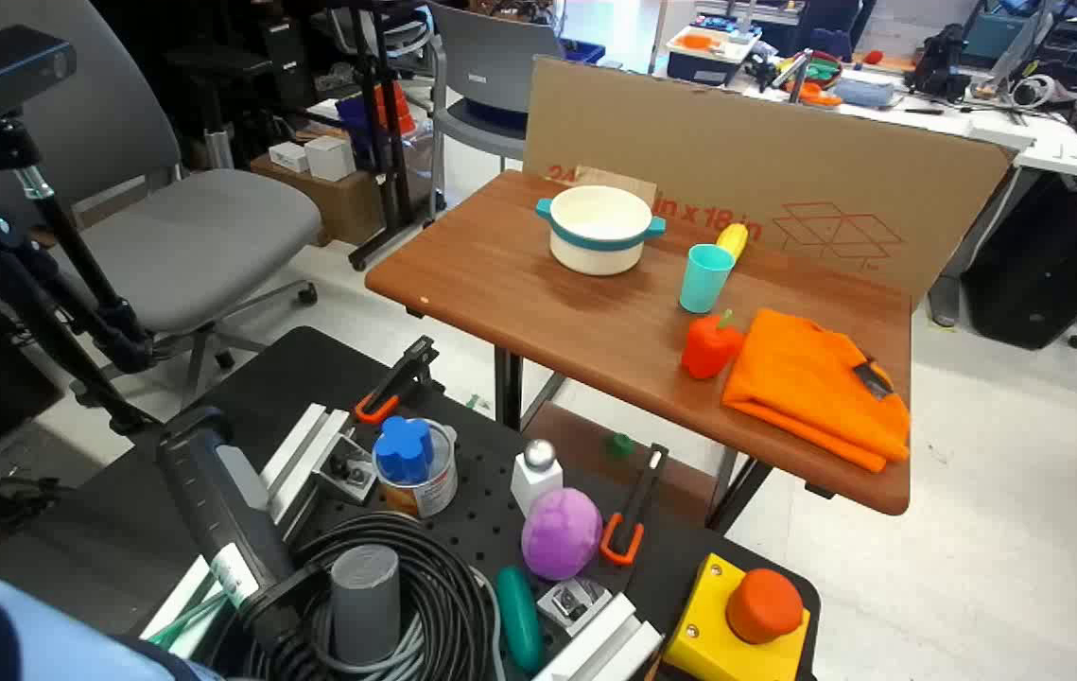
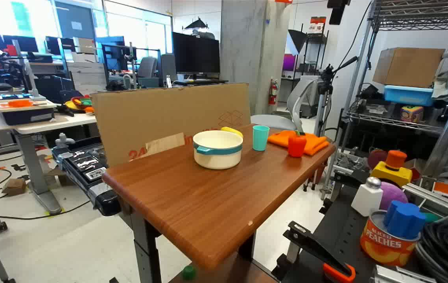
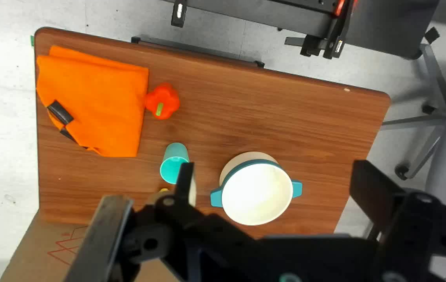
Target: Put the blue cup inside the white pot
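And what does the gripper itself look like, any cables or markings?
In the wrist view, the gripper is mostly black, with blocky fingers, round pivots and a flat grey strip at one side. A small teal spot shows at the bottom edge. I can make out no cables or lettering.

Brown table [image 1: 491,274]: 1 pot [image 1: 592,257], 1 cup [image 1: 705,281], 1 pepper [image 1: 710,348], 1 cloth [image 1: 807,383], 1 yellow object [image 1: 734,238].

Wrist view | jaws spread wide, lower half | fingertips [image 3: 371,192] well apart
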Tool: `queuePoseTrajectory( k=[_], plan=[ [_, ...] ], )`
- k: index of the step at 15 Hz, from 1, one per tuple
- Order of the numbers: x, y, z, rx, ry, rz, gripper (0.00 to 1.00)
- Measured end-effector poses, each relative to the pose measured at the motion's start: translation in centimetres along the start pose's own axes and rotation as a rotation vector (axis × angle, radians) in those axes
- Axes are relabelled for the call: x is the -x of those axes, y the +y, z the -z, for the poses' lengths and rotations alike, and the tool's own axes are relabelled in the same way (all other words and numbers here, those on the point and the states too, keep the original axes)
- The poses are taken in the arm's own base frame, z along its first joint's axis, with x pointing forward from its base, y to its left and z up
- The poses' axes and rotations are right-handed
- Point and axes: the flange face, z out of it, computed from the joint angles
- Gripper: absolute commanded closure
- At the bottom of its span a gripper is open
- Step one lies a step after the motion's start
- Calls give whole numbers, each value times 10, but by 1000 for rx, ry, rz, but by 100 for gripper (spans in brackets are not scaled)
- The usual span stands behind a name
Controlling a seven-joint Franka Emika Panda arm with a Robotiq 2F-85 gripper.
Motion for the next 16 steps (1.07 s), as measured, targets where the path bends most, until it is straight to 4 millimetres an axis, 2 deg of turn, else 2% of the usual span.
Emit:
queuePoseTrajectory(
  k=[12,16],
  plan=[
    [0,0,1,1,2,0,0],
    [-10,1,-9,2,-25,-11,0]
  ],
)
